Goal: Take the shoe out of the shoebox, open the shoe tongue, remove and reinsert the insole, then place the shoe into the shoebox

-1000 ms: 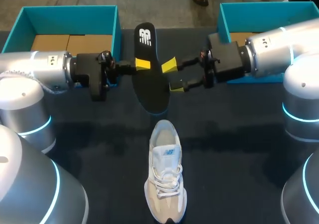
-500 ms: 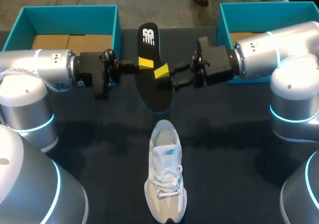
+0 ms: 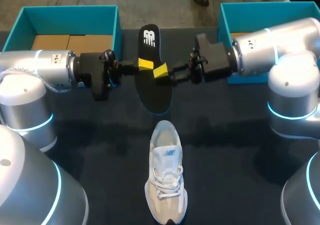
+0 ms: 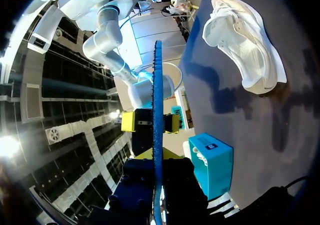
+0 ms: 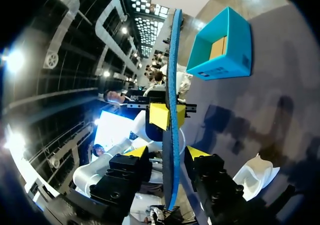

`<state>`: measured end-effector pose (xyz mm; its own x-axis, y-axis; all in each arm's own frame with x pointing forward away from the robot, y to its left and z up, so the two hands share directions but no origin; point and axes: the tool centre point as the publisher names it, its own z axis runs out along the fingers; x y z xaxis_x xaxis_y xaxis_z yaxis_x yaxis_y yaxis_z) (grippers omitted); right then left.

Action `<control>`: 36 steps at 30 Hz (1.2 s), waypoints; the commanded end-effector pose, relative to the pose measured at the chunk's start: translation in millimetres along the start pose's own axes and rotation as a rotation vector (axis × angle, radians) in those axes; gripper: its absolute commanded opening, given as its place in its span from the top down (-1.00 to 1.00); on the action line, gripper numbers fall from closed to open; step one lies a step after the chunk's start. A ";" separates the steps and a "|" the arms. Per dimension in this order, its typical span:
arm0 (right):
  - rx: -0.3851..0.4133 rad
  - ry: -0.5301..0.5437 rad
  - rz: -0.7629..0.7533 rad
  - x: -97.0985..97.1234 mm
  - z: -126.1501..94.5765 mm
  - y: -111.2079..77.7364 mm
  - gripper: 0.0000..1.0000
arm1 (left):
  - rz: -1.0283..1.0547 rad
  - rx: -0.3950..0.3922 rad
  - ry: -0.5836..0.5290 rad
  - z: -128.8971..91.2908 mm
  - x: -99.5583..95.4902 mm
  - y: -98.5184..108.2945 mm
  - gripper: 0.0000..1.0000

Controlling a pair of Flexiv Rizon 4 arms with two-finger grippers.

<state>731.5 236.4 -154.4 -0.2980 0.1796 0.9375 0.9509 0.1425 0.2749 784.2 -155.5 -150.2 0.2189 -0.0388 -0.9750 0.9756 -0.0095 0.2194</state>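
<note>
I am holding the black insole (image 3: 155, 92) off the table (image 3: 240, 150), my left gripper (image 3: 145, 63) pinching its edge while my right gripper (image 3: 161, 71) is straddling it, fingers slightly apart and not clamping. The white shoe (image 3: 166, 185) is lying on the table nearer me, outside the left teal box (image 3: 70, 14) and the right teal box (image 3: 260, 9).
</note>
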 end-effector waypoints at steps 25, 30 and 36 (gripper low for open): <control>0.001 0.013 -0.003 -8.0 7.9 1.1 0.40 | 0.005 -0.010 0.004 2.6 0.5 0.2 1.00; 0.001 0.012 0.001 -8.7 7.7 0.7 0.63 | 0.007 -0.013 0.007 2.5 1.1 0.3 1.00; -0.001 0.012 0.003 -9.9 6.9 0.0 0.65 | 0.008 -0.011 0.011 2.4 1.9 0.3 1.00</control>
<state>735.1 240.9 -164.8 -0.2943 0.1652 0.9413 0.9515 0.1430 0.2724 784.9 -157.1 -151.4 0.2251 -0.0289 -0.9739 0.9743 0.0018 0.2252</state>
